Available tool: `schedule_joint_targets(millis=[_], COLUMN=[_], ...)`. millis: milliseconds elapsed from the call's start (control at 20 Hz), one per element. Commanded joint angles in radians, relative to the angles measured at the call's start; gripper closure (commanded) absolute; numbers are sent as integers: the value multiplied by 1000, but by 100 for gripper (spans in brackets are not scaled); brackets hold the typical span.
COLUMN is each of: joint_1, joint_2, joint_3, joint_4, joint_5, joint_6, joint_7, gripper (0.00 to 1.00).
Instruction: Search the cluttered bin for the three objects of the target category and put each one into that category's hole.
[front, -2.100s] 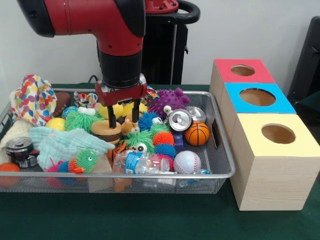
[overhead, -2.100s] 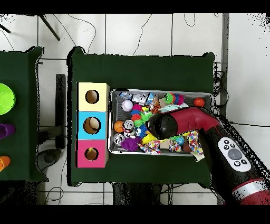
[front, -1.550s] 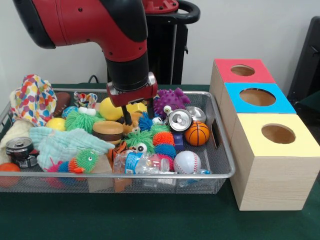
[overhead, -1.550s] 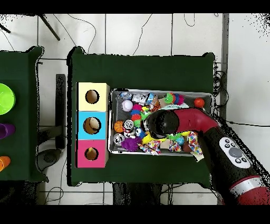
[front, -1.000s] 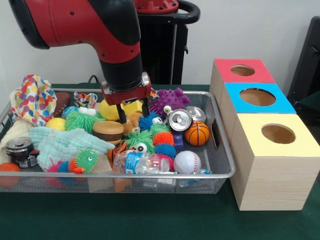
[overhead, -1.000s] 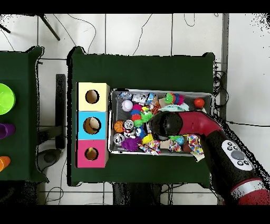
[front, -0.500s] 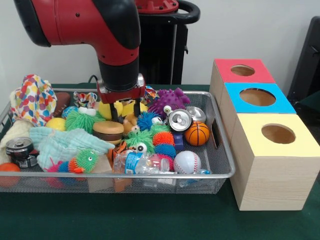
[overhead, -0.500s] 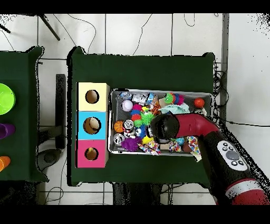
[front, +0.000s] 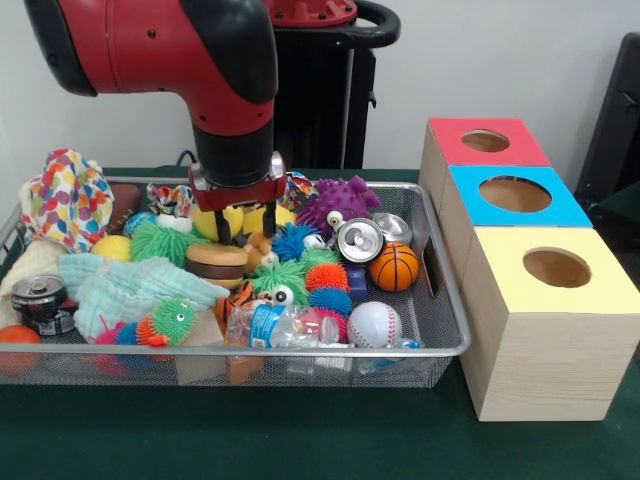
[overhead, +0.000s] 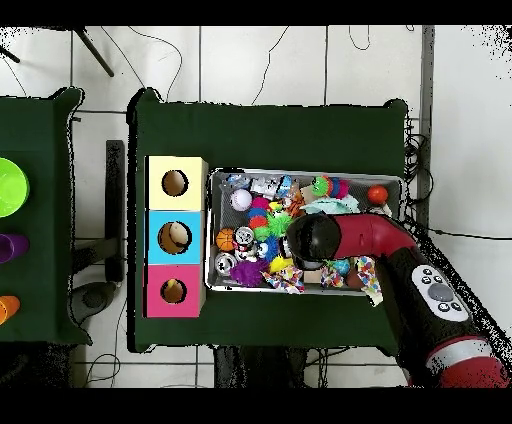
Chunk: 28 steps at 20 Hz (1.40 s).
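Observation:
The silver mesh bin (front: 440, 300) is full of toys. My gripper (front: 245, 224) hangs open at the bin's back middle, its fingers (front: 222, 228) down in front of two yellow toys, one at each. The tan dog (front: 262, 247) lies just in front of the gripper. The orange striped tiger (front: 238, 296) lies nearer the front, half buried. The red-topped box's hole (front: 485, 140) is at the far right, empty. In the overhead view the arm (overhead: 345, 238) covers the gripper and one of the yellow toys; the bin's rim (overhead: 300, 172) and the red box's hole (overhead: 173, 291) show.
A purple knobbly monster (front: 336, 204), two cans (front: 358, 240), a basketball (front: 394, 266) and a baseball (front: 373, 323) lie to the gripper's right. A burger toy (front: 213, 262), fuzzy balls and cloths (front: 68, 200) lie to its left. Blue-topped (front: 514, 193) and yellow-topped (front: 556, 267) boxes stand in front of the red one.
The gripper shifted right and lifted a little, then came back left and down over the yellow toys. It stayed open. The toys have not visibly moved.

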Motion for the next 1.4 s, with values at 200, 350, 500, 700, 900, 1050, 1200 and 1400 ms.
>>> schedule_joint_targets(millis=[200,350,500,700,900,1050,1200,1400], joint_1=[-74,-83,-87,-93,-85,-81,-79,-83], joint_2=[79,69,64,47,53,50,52,51], joint_3=[30,49,64,68,61,57,56,59], joint_4=[-12,8,17,50,54,60,62,81], joint_5=[86,119,141,156,170,178,186,195], joint_6=[-21,-19,-21,-35,-32,-31,-31,-43], joint_7=[11,3,-8,-3,9,14,17,24], gripper=[0,0,0,0,0,0,0,0])
